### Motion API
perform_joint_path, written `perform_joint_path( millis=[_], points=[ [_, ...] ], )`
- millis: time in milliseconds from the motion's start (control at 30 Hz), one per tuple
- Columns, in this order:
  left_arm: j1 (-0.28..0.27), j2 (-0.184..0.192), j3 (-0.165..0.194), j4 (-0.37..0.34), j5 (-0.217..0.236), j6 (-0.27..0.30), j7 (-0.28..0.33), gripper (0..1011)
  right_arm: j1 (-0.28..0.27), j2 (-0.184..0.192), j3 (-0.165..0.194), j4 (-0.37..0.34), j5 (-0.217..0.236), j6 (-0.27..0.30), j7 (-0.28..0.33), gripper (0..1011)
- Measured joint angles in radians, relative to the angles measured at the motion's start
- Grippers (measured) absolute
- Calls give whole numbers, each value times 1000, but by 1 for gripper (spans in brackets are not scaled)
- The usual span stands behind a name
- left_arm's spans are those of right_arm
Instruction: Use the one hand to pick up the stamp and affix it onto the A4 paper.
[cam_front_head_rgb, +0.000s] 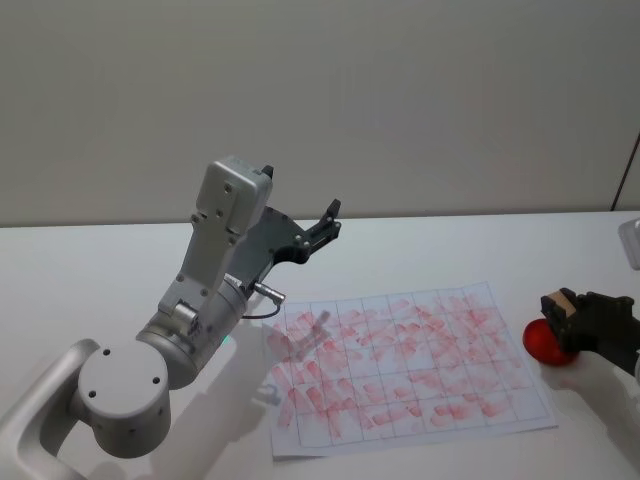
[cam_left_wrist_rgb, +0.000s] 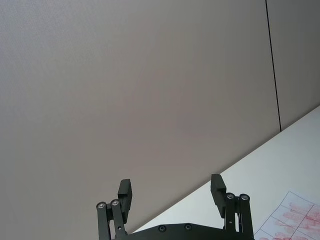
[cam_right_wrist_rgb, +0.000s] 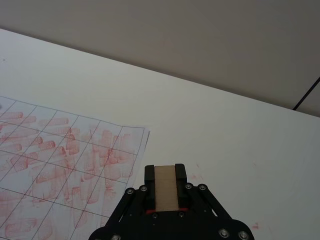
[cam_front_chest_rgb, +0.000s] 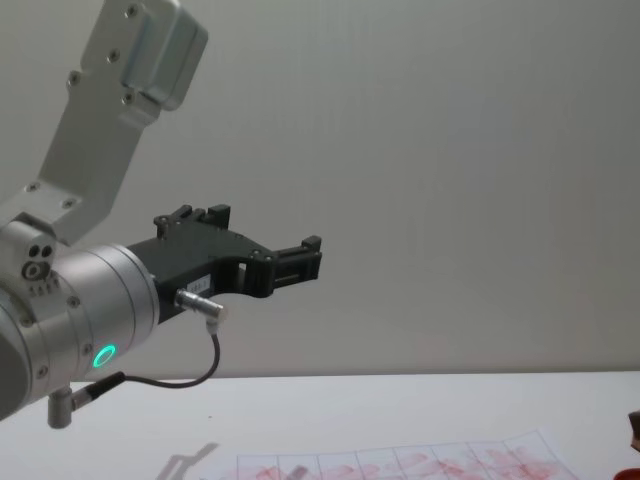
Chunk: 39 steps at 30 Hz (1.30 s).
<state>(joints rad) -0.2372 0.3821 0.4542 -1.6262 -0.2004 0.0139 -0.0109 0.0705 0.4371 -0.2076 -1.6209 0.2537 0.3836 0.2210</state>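
Currently the stamp (cam_right_wrist_rgb: 165, 186) is gripped between the two black fingers (cam_right_wrist_rgb: 179, 172) of the right gripper (cam_right_wrist_rgb: 165, 172), its tan wooden face turned toward the wrist camera and a thin red edge visible at its base. In the head view the right gripper (cam_front_head_rgb: 556, 308) is seen at the right edge, just past the right side of the A4 paper (cam_front_head_rgb: 410, 368), with the stamp (cam_front_head_rgb: 565, 300) clamped at its tip. A round red object (cam_front_head_rgb: 546, 343) is seen directly under that gripper, beside the paper's right edge; whether the stamp touches it cannot be told.

The A4 paper (cam_right_wrist_rgb: 60, 175) is laid flat on the white table (cam_right_wrist_rgb: 225, 135), its printed grid covered with many red-pink imprints. A few faint red specks are also seen on the bare table close to the gripper.

The left gripper (cam_front_head_rgb: 328, 222) is held raised above the table, behind the paper's far left corner, and is pointed toward the grey wall (cam_front_head_rgb: 400, 90). Its fingers (cam_left_wrist_rgb: 126, 192) are spread apart with nothing between them, as is shown in the left wrist view, where the left gripper (cam_left_wrist_rgb: 172, 189) is set against the wall. In the chest view the left gripper (cam_front_chest_rgb: 300, 258) is seen well above the paper (cam_front_chest_rgb: 400, 465).
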Motion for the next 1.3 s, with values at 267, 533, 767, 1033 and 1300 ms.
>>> perform_joint_path(
  millis=[267,533,767,1033,1300],
  points=[
    [0,0,0,0,0,0,0,1001,19,-8,-5,23,-10,9,24,219],
    [0,0,0,0,0,0,0,1001,33,-15,-9,42,-18,14,43,239],
    [0,0,0,0,0,0,0,1001,39,-18,-11,49,-20,17,51,449],
    [0,0,0,0,0,0,0,1001,43,-20,-12,55,-23,19,56,721],
    [0,0,0,0,0,0,0,1001,45,-21,-13,57,-24,20,59,935]
  ],
)
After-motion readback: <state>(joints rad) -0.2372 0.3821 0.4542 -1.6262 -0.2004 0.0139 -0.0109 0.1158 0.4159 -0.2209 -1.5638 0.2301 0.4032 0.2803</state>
